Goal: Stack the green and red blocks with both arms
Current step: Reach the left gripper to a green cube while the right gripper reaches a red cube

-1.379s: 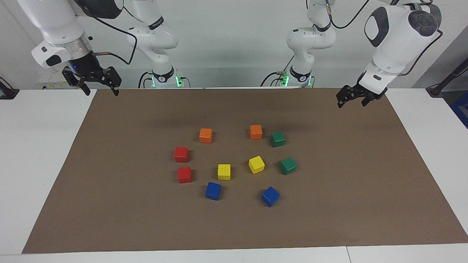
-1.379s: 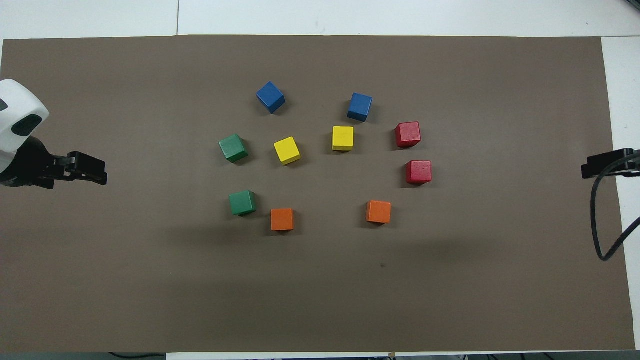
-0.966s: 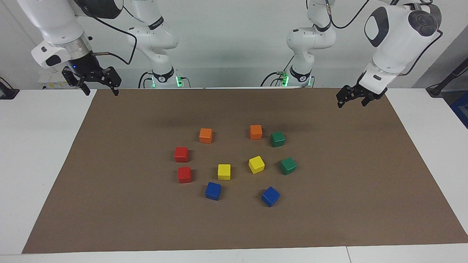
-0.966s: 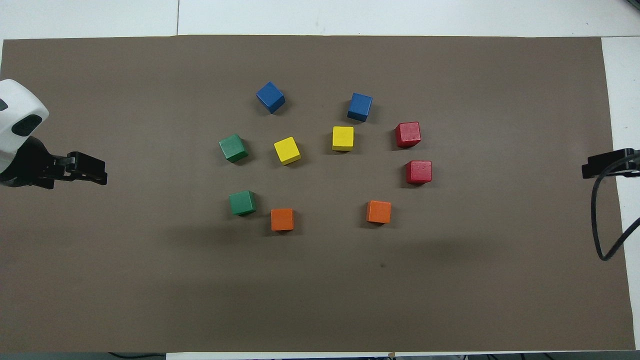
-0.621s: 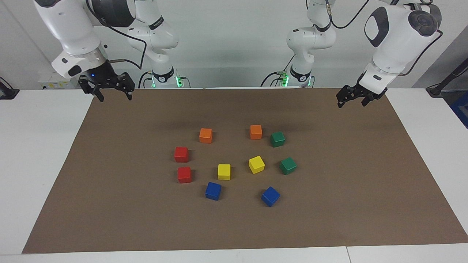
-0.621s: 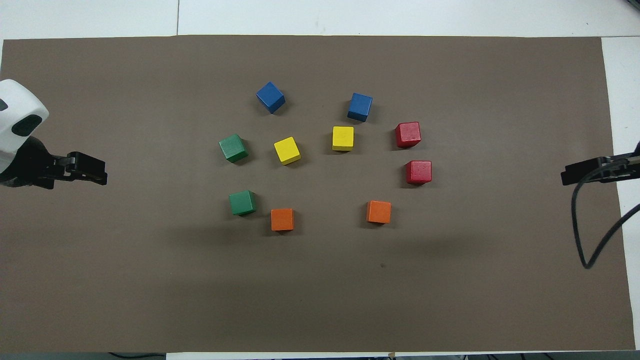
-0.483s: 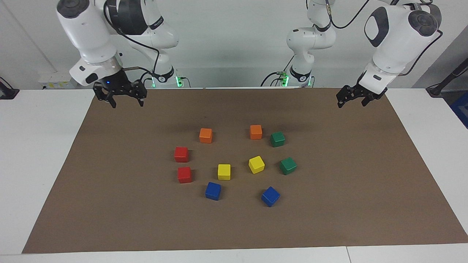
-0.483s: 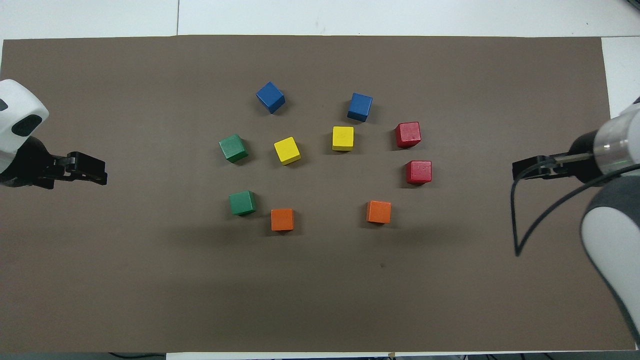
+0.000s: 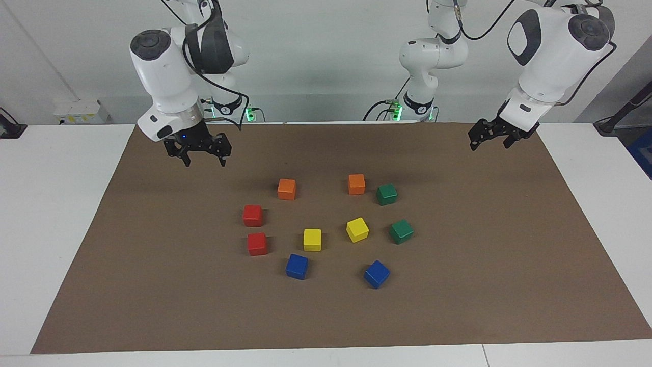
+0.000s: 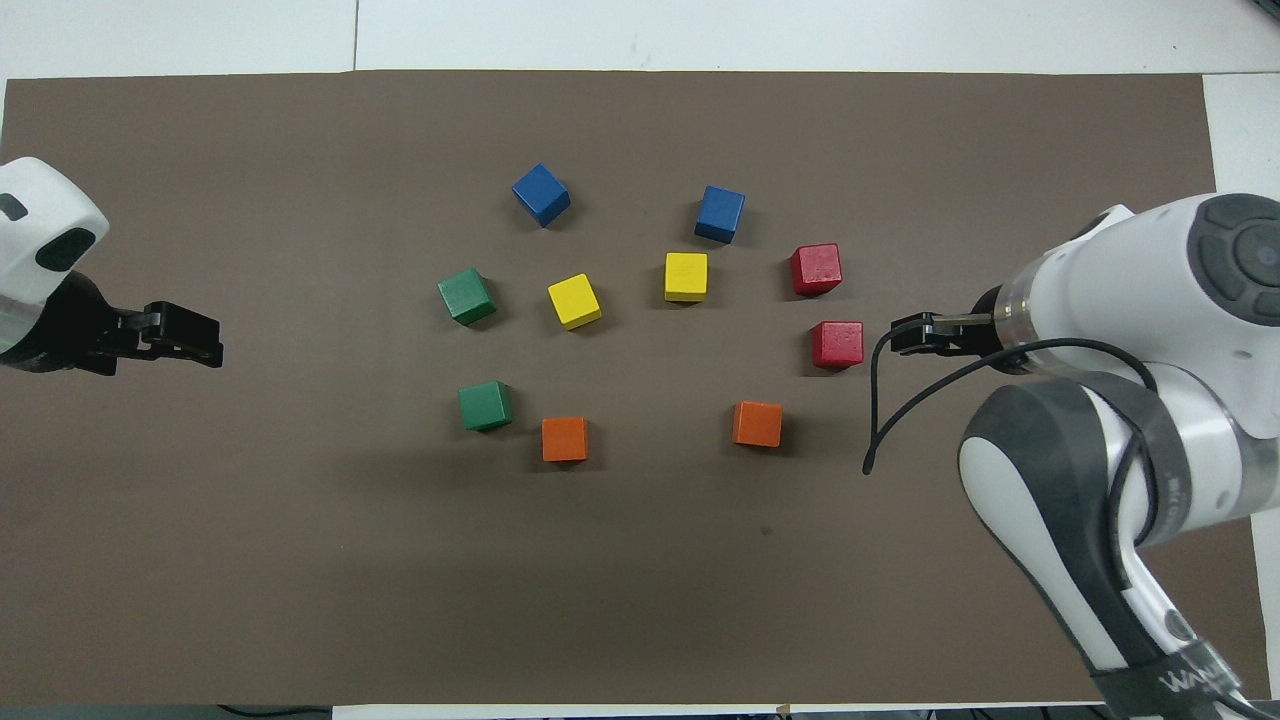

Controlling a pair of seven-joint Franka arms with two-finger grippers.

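Brown mat (image 9: 153,285): red blocks (image 9: 252,215) near raised, open right gripper (image 9: 205,163)

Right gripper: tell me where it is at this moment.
In the facing view the right gripper hangs open over the brown mat at the right arm's end of the table, above bare mat near the red blocks, touching nothing.

White table (image 9: 46,214) carries brown mat (image 9: 484,285) filling most of frame. At mat centre, loose cluster of cubes (image 9: 311,239): red, green, orange, yellow, blue pairs.
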